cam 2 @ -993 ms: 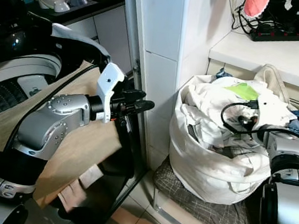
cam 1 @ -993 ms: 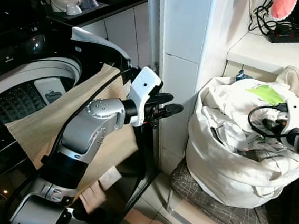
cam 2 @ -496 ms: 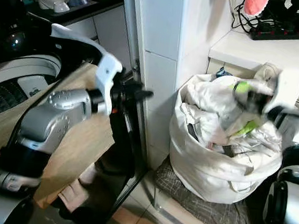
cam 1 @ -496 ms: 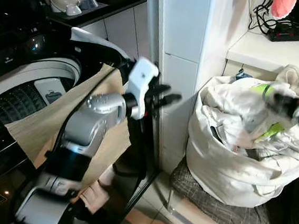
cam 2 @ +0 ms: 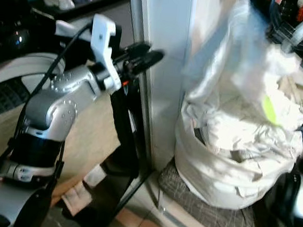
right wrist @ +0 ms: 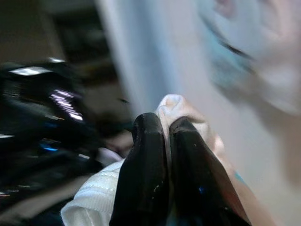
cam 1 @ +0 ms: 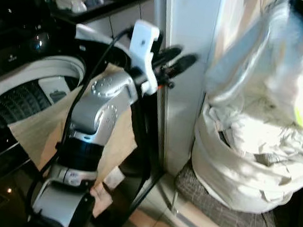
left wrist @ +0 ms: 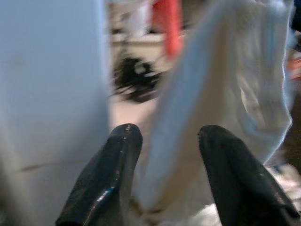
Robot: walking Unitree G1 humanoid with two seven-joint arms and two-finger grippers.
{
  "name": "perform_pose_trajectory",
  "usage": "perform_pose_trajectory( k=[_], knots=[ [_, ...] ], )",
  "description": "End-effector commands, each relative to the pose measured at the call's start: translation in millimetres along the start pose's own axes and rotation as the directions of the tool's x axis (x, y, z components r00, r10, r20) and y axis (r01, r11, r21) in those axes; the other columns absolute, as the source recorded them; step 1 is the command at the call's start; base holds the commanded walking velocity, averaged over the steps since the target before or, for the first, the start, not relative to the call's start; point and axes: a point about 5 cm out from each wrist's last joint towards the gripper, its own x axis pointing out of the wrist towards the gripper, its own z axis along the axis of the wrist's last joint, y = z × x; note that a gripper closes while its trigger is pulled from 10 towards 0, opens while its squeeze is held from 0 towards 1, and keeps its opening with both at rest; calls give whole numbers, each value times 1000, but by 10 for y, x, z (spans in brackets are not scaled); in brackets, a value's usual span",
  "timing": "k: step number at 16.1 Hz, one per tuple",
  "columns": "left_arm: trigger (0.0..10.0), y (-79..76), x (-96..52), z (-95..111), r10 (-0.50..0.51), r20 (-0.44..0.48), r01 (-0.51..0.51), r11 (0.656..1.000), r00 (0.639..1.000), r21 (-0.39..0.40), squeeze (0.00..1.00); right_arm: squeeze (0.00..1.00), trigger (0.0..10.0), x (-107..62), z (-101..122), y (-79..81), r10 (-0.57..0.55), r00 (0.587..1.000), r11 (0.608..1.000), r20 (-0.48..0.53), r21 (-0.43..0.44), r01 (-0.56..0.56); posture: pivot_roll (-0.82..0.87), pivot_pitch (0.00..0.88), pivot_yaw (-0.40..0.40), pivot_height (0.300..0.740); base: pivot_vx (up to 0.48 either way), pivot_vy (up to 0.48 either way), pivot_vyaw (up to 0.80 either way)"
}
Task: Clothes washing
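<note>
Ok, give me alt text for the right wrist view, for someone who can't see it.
The right end effector has its two black fingers pinched shut on a fold of white garment, close up. Behind it, blurred, are a pale wall and dark shapes.

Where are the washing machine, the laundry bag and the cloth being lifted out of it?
washing machine [cam 1: 33, 88]: left eye view, drum opening rim.
laundry bag [cam 1: 226, 171]: left eye view, white side wall.
lifted cloth [cam 1: 254, 53]: left eye view, blurred hanging middle.
</note>
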Motion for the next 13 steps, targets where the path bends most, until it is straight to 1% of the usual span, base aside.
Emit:
perform_pose_trajectory(
  k=[1, 2, 3, 4, 5, 6, 7, 8, 9, 10, 11, 12, 13],
  knots=[
    [10000, -58, 21, 23, -41, 1, 41, 999, 999, -20, 1000, 0, 0, 50, 97, 181, 85, 996, 996, 25, 8, -86, -175, 0, 142, 740, 0, 0, 0],
    [10000, -122, 45, 20, -76, 23, 77, 995, 997, -60, 1000, 0, 0, 87, 125, 272, 123, 992, 992, 34, 27, -124, -178, 0, 139, 740, 0, 0, 0],
    [10000, -186, 82, -5, -96, 33, 98, 991, 995, -86, 1000, 0, 0, 138, 158, 382, 172, 984, 982, 50, 67, -175, -177, 0, 132, 740, 0, 0, 0],
    [10000, -208, 94, -12, -105, 36, 107, 991, 994, -86, 1000, 0, 0, 156, 169, 424, 196, 979, 976, 56, 81, -200, -177, 0, 131, 740, 0, 0, 0],
    [10000, -252, 115, 17, -118, 72, 126, 986, 990, -112, 1000, 0, 0, 180, 181, 489, 234, 970, 965, 60, 107, -240, -174, 0, 124, 740, 0, 0, 0],
    [10000, -302, 122, 68, -143, 118, 162, 973, 983, -164, 1000, 0, 0, 206, 182, 545, 256, 965, 958, 55, 123, -261, -172, 0, 121, 740, 0, 0, 0],
    [10000, -357, 118, 94, -179, 145, 205, 960, 973, -192, 1000, 0, 0, 230, 175, 592, 272, 961, 953, 46, 129, -276, -172, 0, 119, 740, 0, 0, 0],
    [10000, -375, 114, 94, -193, 150, 221, 956, 970, -193, 1000, 0, 0, 236, 172, 600, 276, 960, 951, 46, 133, -280, -171, 0, 118, 740, 0, 0, 0],
    [10000, -450, 59, 97, -265, 190, 307, 919, 945, -248, 1000, 0, 0, 251, 159, 621, 267, 963, 953, 41, 136, -271, -173, 0, 119, 740, 0, 0, 0],
    [10000, -450, -2, 90, -292, 225, 349, 892, 930, -287, 1000, 0, 0, 257, 149, 611, 247, 968, 960, 36, 130, -249, -173, 0, 118, 740, 0, 0, 0],
    [10000, -418, -47, 75, -296, 234, 359, 881, 926, -309, 1000, 0, 0, 258, 146, 603, 240, 970, 962, 34, 128, -242, -175, 0, 119, 740, 0, 0, 0],
    [10000, -327, -158, 49, -302, 252, 377, 857, 919, -350, 1000, 0, 0, 258, 140, 577, 223, 974, 967, 25, 122, -225, -176, 0, 118, 740, 0, 0, 0],
    [10000, -216, -242, 53, -272, 259, 356, 858, 927, -370, 1000, 0, 0, 250, 121, 533, 199, 980, 973, 12, 118, -199, -174, 0, 117, 740, 0, 0, 0]
  ],
)
